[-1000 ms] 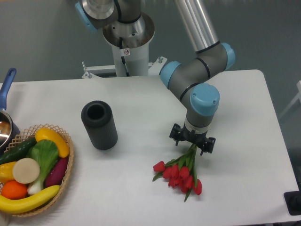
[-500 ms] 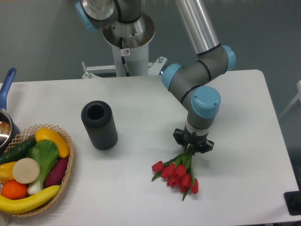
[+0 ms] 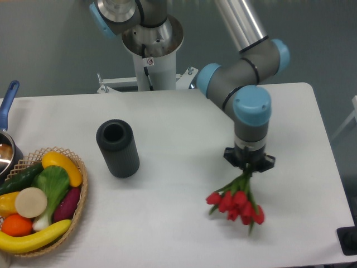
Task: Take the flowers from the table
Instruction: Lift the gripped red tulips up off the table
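Observation:
The flowers (image 3: 237, 202), a bunch of red tulips with green stems, hang by their stems from my gripper (image 3: 249, 166), heads down and lifted just off the white table (image 3: 178, 128). The gripper is shut on the stems, at the right of the table's middle. Its fingers are mostly hidden under the wrist. The tulip heads spread out in front of and below the gripper.
A black cylinder (image 3: 117, 148) stands left of centre. A wicker basket (image 3: 75, 215) with several fruits and vegetables sits at the front left corner. A pot with a blue handle (image 3: 9, 97) is at the left edge. The robot's base (image 3: 150, 53) stands behind the table.
The gripper closed on the tulip stems, then moved right with the bunch, carrying it about 50 pixels to the right and lifting it off the table.

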{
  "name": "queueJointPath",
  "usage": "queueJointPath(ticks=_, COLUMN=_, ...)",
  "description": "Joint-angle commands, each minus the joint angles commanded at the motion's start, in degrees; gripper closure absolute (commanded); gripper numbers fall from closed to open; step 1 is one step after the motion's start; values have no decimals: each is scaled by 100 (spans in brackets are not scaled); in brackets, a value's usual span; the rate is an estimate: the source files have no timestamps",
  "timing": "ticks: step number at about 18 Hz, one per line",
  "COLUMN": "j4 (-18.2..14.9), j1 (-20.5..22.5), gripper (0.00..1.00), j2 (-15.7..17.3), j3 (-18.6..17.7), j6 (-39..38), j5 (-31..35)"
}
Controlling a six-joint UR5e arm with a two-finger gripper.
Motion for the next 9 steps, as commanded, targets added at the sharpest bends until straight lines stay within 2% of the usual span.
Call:
queueJointPath(ticks=3, j4=-747, j1=167, gripper=100, j2=-96, j3=571, j6=201, j5=-61)
queueJointPath(ticks=5, j4=-1055, j1=281, gripper=100, j2=-149, j3=862, j6=465, j5=-193)
queueJointPath(ticks=9, j4=-1171, j1=343, gripper=100, j2=-176, j3=1039, j6=659, j5=-202)
